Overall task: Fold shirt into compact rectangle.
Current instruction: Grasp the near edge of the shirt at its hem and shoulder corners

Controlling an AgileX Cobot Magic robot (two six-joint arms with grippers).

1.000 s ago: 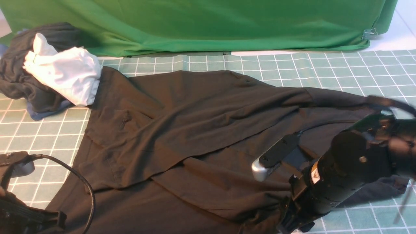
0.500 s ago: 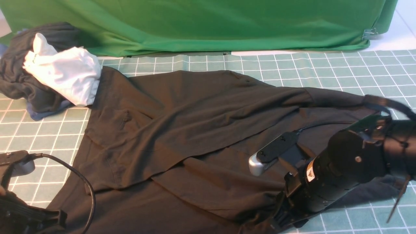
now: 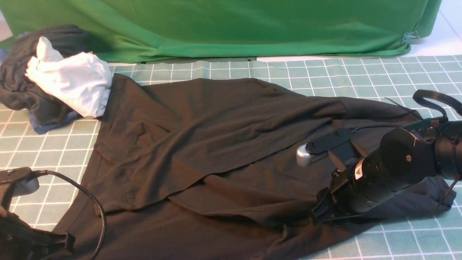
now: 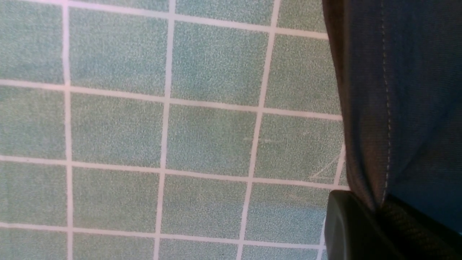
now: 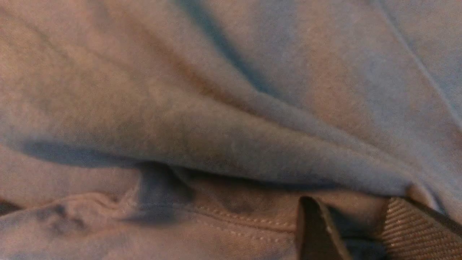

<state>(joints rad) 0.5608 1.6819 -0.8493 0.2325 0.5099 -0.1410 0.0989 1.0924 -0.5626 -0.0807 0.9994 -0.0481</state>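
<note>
Two claws flank the shirt spread between them, the left claw pinching its hem, the right claw not showing whether it grips, so a pull could slip and bunch the cloth.

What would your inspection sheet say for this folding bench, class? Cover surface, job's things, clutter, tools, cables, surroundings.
Surface: green grid mat, bare at edges.
Job's things: shirt spread, partly folded over itself.
Clutter: white garment on dark grey garment, far left.
Grippers: left tool shut on shirt hem; right tool on cloth, grip unclear.
Cables: black cable loops by left arm.
Surroundings: green backdrop cloth.
</note>
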